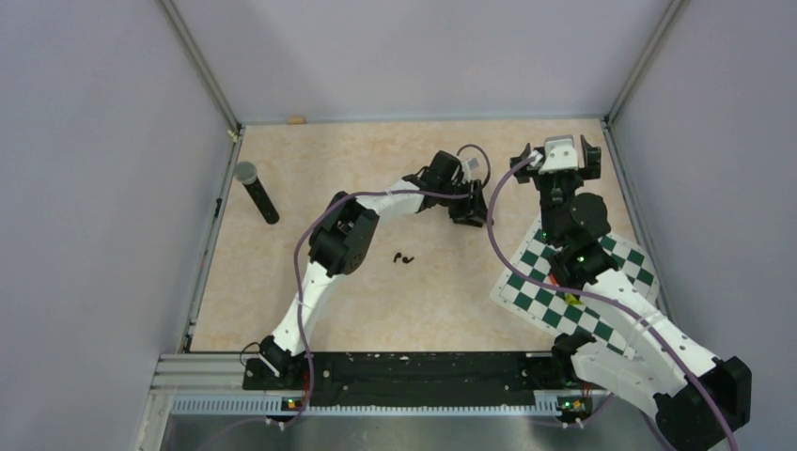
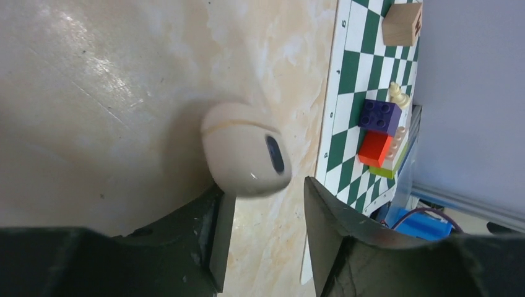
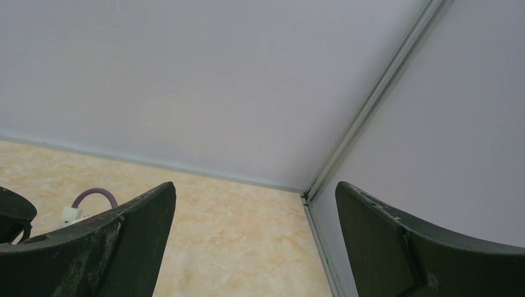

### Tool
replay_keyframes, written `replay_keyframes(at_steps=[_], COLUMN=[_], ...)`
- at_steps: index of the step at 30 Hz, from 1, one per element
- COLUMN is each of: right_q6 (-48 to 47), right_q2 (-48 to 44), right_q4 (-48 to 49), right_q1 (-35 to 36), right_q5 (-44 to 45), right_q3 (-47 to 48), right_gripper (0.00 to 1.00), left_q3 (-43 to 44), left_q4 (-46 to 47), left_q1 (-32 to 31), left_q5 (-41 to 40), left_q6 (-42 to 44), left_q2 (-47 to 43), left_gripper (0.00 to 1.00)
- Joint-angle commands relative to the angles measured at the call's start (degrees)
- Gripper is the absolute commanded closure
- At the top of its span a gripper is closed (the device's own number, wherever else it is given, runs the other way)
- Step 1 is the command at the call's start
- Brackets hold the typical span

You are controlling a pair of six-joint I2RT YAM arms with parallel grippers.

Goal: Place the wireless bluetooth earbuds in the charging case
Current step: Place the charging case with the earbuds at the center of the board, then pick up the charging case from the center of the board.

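your table (image 1: 244, 282) is boxed in by pale walls on the left, back and right. metal rails run along the side edges and the arm bases sit along the near edge. the widest bare stretch is left of centre, where only a black cylinder with a grey cap (image 1: 256, 193) sits, near the left rail. on the right a green-and-white checkerboard (image 1: 573, 282) lies askew, reaching close to the right rail, and the right arm stands over it. in the left wrist view the board carries a wooden block (image 2: 402, 23), a white chess piece (image 2: 399, 96), a blue brick (image 2: 381, 116) and a red brick (image 2: 373, 148).

the earbuds (image 1: 401, 256), two tiny black specks side by side, lie on bare table just right of the left arm's elbow. they are well apart from both claws, with room all round them.

your left claw (image 2: 267, 201) is low over the table, just left of the board's edge. its jaws stand partly apart, with table showing between them. the charging case (image 2: 244, 151) looks cream here, with a dark oval spot, and rests just past the fingertips. its lower edge meets the finger on the picture's left, and you can't tell whether they touch. nothing is clamped. from above, the case is hidden under the claw.

your right claw (image 3: 255, 189) is raised and faces the back right corner, jaws spread wide, holding nothing.
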Motion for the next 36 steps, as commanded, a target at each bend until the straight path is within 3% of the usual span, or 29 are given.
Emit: replay_keyframes(at_steps=[1,6,13,14,16,21,26,31,36], right_q6=[0.2,0.3,0.5,0.5,0.6,1.1,1.7,1.6,1.6], right_q2=[-1.6,-2.0,-2.4,-2.4,-2.4,-2.6,-2.8,-3.0,-3.2], right_q4=[2.1,1.7,1.5,1.5,1.3,0.7,-0.1,-0.7,-1.3], right_q1=[-0.2,-0.2,-0.2,-0.2,-0.2,-0.1,0.0,1.1,2.2], right_q5=[-1.0,-1.8,-2.3,-2.4,-2.5,-2.9,-3.7,-4.4,-5.4], right_q3=[-0.2,-0.4,-0.5,-0.5,-0.4,-0.3,-0.1,-0.1,-0.1], right_gripper=[0.01,0.01,0.01,0.01,0.01,0.01,0.01,0.01,0.01], left_q3=[0.7,-0.7,-6.4,-7.6,-10.6,-16.3,-20.1,-25.9,-29.8], left_q4=[-2.3,-2.7,-3.4,-2.9,-1.2,1.0,-5.9,-13.6,-20.5], left_q1=[-0.7,-1.0,0.2,0.7,2.2,7.2,13.1,19.0,20.8], left_q5=[-1.5,-1.5,-2.2,-2.1,-1.4,1.3,-2.9,-14.1,-31.0], left_q6=[1.3,1.4,5.6,6.5,8.4,14.7,27.2,39.5,47.8], left_q2=[0.3,-0.6,-6.6,-8.1,-12.2,-21.4,-32.0,-40.3,-41.7], left_gripper=[0.48,0.26,0.20,0.09,0.02,0.01,0.01,0.01,0.01])
